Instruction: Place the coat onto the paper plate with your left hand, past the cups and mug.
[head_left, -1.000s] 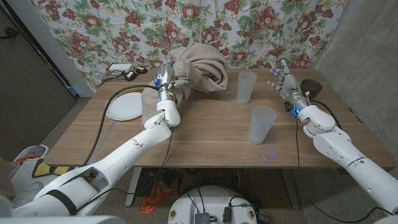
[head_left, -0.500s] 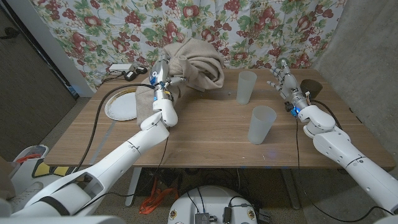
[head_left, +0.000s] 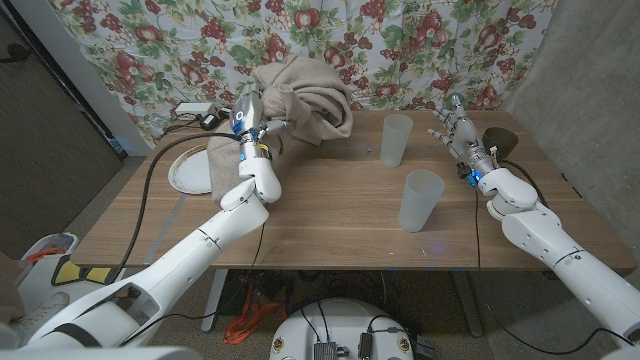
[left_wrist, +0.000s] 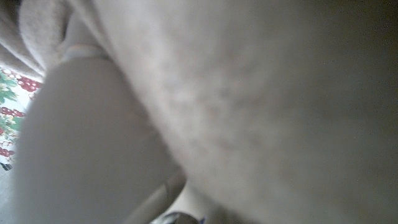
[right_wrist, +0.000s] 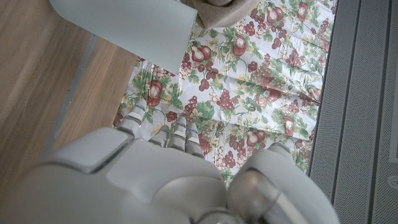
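Observation:
A bulky beige coat (head_left: 305, 90) hangs lifted over the table's far middle, gripped by my left hand (head_left: 249, 123) at its left side. A fold of it droops down (head_left: 225, 155) to the right rim of the white paper plate (head_left: 188, 172), which lies at the table's far left. Blurred coat fabric (left_wrist: 249, 93) is pressed close in the left wrist view. Two frosted cups stand to the right, one far (head_left: 397, 138) and one nearer (head_left: 421, 199). My right hand (head_left: 457, 128) stands upright at the far right, fingers apart and holding nothing; its palm (right_wrist: 155, 180) faces a cup (right_wrist: 124, 25).
A dark, mug-like object (head_left: 498, 144) sits behind my right wrist. A white power strip (head_left: 195, 108) and a black item (head_left: 212, 120) lie at the far-left table edge, with a cable running down the left side. A floral curtain (head_left: 420, 40) hangs behind the table.
My left hand has carried the coat leftward, away from the far cup and toward the plate. The coat's drooping fold now reaches the plate's right rim. The right hand has not moved.

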